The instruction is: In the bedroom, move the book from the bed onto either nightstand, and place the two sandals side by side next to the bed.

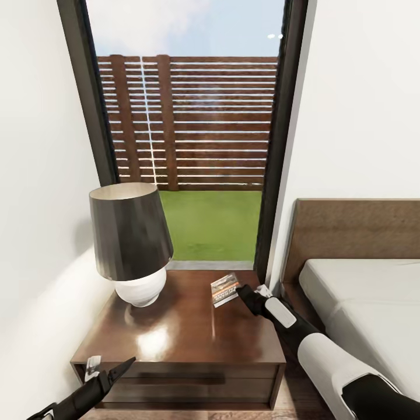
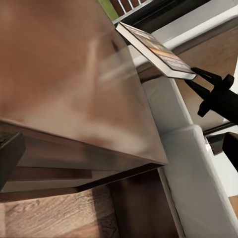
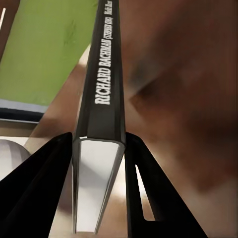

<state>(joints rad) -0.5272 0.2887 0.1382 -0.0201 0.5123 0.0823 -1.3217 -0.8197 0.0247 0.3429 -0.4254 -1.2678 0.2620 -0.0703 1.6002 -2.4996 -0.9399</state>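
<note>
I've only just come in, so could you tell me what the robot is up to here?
The robot's right gripper is clamped on the book and holds it just over the top of the nightstand, on the side nearer the bed. The book is not yet released; the right wrist view shows its spine between the fingers. The lamp stands on the nightstand's other side. The left gripper hovers idle at the nightstand's front corner.

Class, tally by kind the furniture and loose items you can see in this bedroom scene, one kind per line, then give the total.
Nightstand: 1
Lamp: 1
Book: 1, held in the right gripper
Bed: 1
Total: 4
</note>
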